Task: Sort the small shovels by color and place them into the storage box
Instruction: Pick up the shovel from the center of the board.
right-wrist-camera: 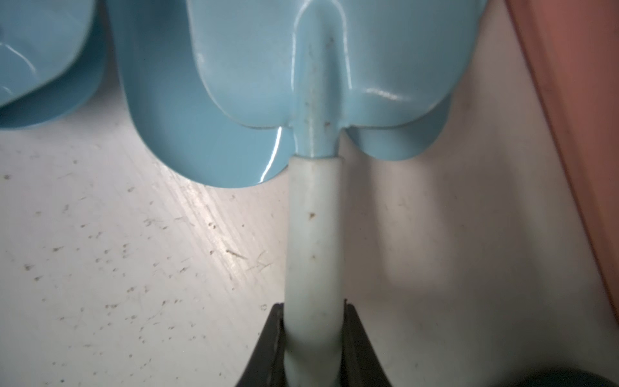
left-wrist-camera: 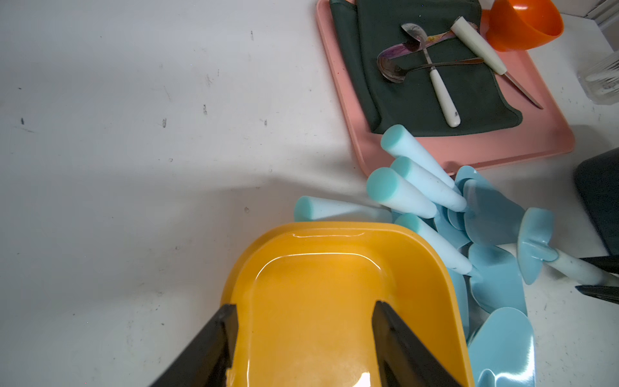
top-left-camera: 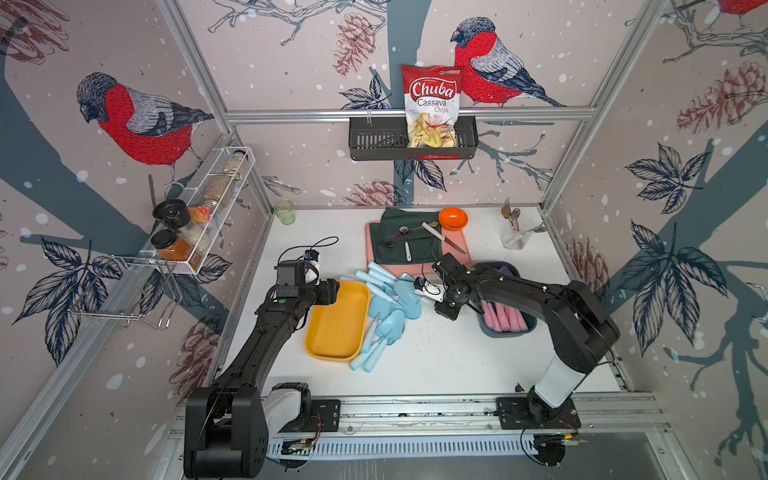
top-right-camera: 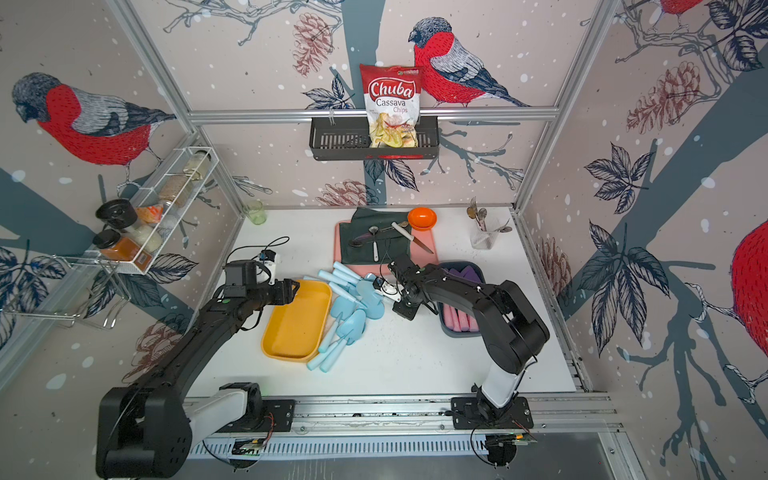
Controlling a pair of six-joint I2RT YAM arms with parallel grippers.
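Right gripper [right-wrist-camera: 313, 318]: clamped on handle of light blue shovel [right-wrist-camera: 315, 217].
Left gripper [left-wrist-camera: 303, 331]: jaws spread, empty, above yellow tray [left-wrist-camera: 335, 231].

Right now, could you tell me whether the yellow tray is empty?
Empty: the yellow tray shows a bare floor; the blue shovels lie beside it.
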